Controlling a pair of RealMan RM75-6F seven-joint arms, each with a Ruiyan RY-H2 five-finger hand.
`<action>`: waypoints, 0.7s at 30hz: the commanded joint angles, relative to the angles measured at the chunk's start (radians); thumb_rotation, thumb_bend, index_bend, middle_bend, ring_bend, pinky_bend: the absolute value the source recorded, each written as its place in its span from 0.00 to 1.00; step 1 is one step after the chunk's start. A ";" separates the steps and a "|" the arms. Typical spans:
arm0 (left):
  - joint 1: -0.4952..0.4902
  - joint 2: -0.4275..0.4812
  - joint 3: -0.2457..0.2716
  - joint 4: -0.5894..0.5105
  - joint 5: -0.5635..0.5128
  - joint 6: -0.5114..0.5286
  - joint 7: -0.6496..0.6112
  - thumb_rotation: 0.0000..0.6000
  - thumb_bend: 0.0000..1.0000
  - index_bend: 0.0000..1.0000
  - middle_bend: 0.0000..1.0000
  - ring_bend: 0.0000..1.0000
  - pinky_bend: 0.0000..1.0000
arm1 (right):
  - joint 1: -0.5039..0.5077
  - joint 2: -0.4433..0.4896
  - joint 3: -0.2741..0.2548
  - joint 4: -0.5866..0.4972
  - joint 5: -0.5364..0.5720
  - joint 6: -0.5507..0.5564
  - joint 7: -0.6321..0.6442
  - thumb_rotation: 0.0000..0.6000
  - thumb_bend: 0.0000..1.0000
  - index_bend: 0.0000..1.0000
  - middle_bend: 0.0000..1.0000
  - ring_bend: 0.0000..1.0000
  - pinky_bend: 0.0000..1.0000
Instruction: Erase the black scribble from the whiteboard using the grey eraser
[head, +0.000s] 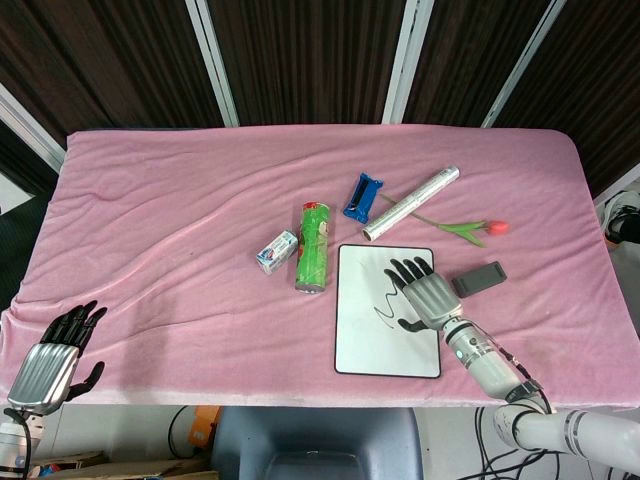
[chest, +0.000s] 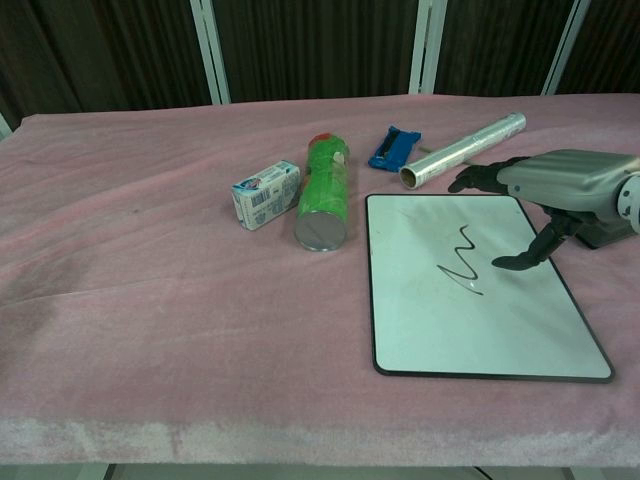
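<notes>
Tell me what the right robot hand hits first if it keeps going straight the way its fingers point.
Probably the foil-wrapped roll. The right robot hand hovers over the whiteboard, fingers pointing toward the far edge; the roll lies just beyond it. Height is unclear, so it might pass above.

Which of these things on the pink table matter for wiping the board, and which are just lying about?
For the job: white rectangular whiteboard, black scribble, dark grey block eraser, right hand.

Lying about: green cylindrical can, small blue-and-white carton, blue snack packet, silver foil roll, red tulip.
</notes>
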 joint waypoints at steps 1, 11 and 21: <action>-0.001 0.000 0.001 0.001 0.001 -0.001 0.000 1.00 0.39 0.00 0.00 0.00 0.12 | 0.004 -0.004 -0.004 0.004 0.007 -0.004 0.002 1.00 0.42 0.03 0.03 0.00 0.09; 0.007 0.001 0.003 0.000 0.000 0.011 0.007 1.00 0.39 0.00 0.00 0.00 0.12 | 0.006 0.003 -0.014 0.040 0.019 0.010 0.006 1.00 0.42 0.01 0.03 0.00 0.09; 0.014 0.000 0.007 0.002 -0.001 0.014 0.018 1.00 0.39 0.00 0.00 0.00 0.12 | -0.098 0.133 -0.101 0.130 -0.164 0.118 0.183 1.00 0.42 0.04 0.03 0.00 0.10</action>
